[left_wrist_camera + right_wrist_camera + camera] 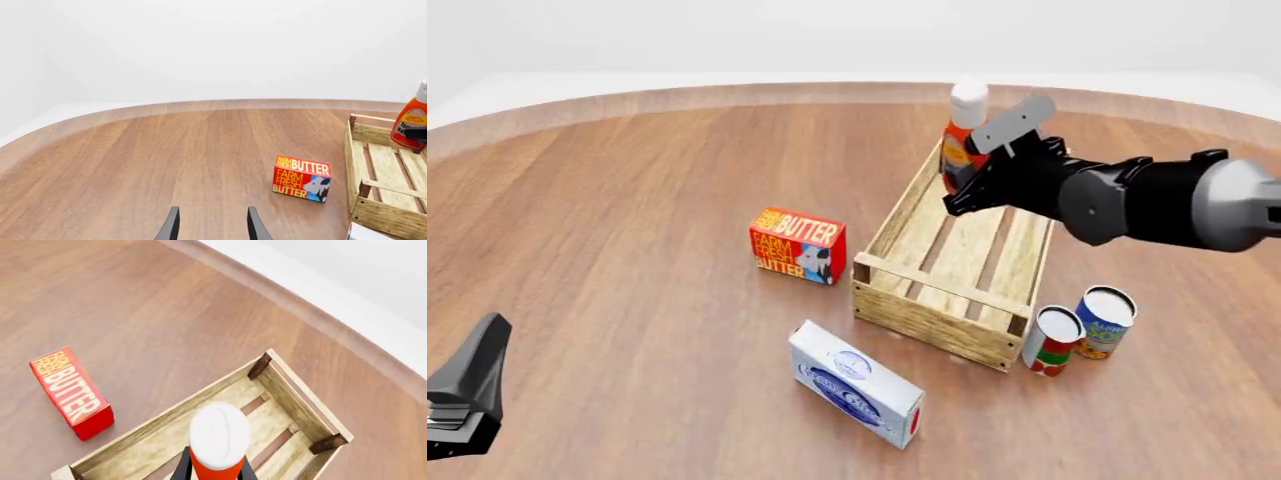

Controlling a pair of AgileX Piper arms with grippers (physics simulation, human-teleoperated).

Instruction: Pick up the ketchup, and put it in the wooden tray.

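Observation:
The ketchup (964, 140), a red-orange bottle with a white cap, is upright in my right gripper (968, 180), which is shut on its body. It hangs over the far end of the wooden tray (888, 308), just inside the far rim. The right wrist view looks down on its white cap (219, 432) above the tray's slats (280, 425). The left wrist view shows the bottle (412, 122) over the tray (383, 217). My left gripper (212, 225) is open and empty, low at the near left (465, 400).
A red butter box (797, 246) stands left of the tray. A white-and-blue carton (857, 384) lies in front of it. A red-and-white can (1050, 340) and a blue-and-orange can (1104, 322) stand by the tray's near right corner.

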